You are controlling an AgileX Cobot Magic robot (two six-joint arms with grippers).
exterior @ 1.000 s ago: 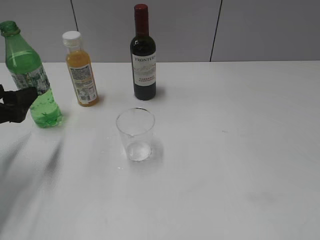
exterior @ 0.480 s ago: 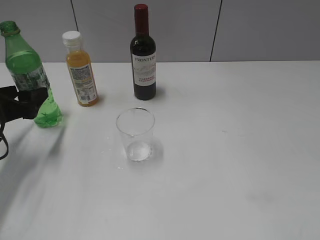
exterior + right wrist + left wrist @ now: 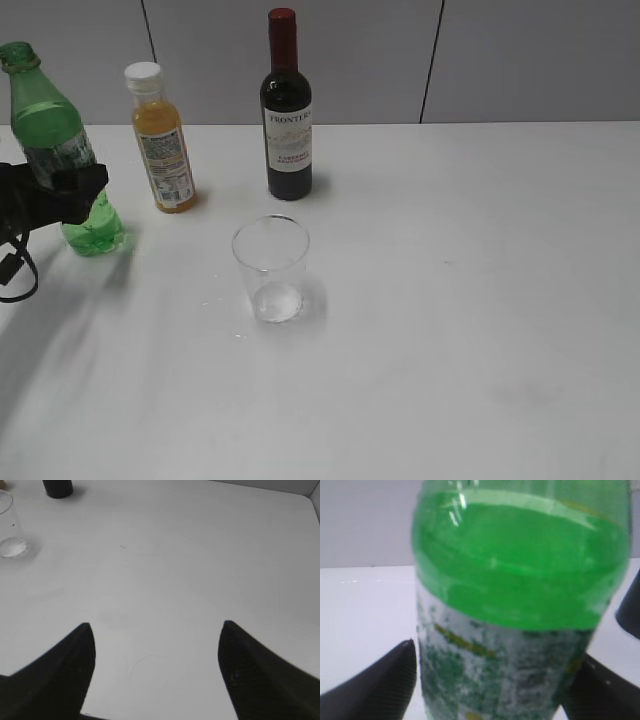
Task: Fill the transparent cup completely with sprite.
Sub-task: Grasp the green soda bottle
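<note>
The sprite is in a capless green bottle (image 3: 52, 135) standing upright at the far left of the white table (image 3: 450, 300). My left gripper (image 3: 72, 192) is open around the bottle's labelled middle. In the left wrist view the bottle (image 3: 520, 580) fills the frame between the fingers, and a thin gap shows beside the left finger (image 3: 390, 682). The transparent cup (image 3: 271, 265) stands upright near the table's middle, to the right of the bottle, and looks empty; it is also at the right wrist view's left edge (image 3: 10, 527). My right gripper (image 3: 156, 624) is open over bare table.
An orange-juice bottle (image 3: 163, 140) with a white cap stands just right of the green bottle. A dark wine bottle (image 3: 287, 120) stands behind the cup. A few small droplets (image 3: 238, 335) lie on the table left of the cup. A grey wall runs behind.
My left gripper has moved right and slightly down, to around the green bottle. Bottle and cup have stayed in place.
</note>
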